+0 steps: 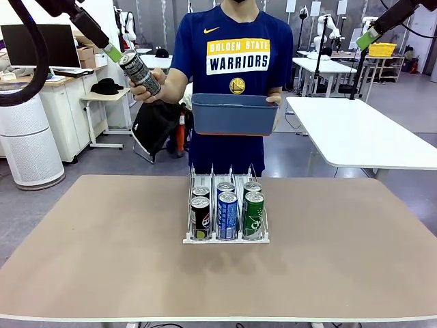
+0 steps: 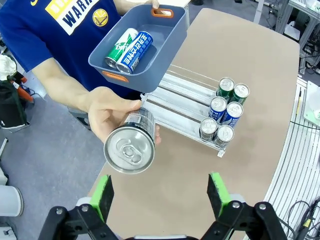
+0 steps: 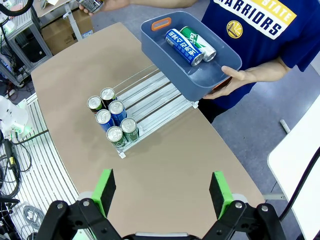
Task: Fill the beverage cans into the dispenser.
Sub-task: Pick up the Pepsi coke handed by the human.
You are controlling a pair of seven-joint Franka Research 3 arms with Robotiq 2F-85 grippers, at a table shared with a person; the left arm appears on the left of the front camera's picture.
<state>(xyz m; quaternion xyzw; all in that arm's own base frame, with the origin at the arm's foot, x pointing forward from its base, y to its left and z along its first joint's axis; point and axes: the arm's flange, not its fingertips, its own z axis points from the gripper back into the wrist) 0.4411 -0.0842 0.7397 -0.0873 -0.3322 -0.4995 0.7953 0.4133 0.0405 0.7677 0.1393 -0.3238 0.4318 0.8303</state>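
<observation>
The black can (image 2: 131,145) is up in the air, in the person's hand (image 2: 102,112), just in front of the left gripper (image 2: 160,191). It is tall and thin. Its long way points right at that gripper, with the silver top (image 2: 129,150) toward it. Seen from the front, the can leans, top end up and toward the robot's left.

I think it is smooth and a bit slippery. The metal is thin, so a hard squeeze could dent it. If it is full, it will feel a little heavy. The best place to hold it looks like the round side, near the middle, where the hand does not cover it.

The left gripper's 2 green fingers are wide apart and hold nothing. The right gripper (image 3: 162,187) is high over the table (image 3: 165,150). Its fingers are wide apart too, with nothing between them.

The dispenser (image 2: 180,100) sits on the table with 6 cans (image 2: 225,112) standing up at its front, 2 in each of its 3 lanes. The back of each lane is bare.

The person's other hand (image 3: 235,80) holds a blue tub (image 3: 200,82) above the far end of the dispenser. A green can (image 3: 199,42) and a blue can (image 3: 184,47) lie on their sides in it.
</observation>
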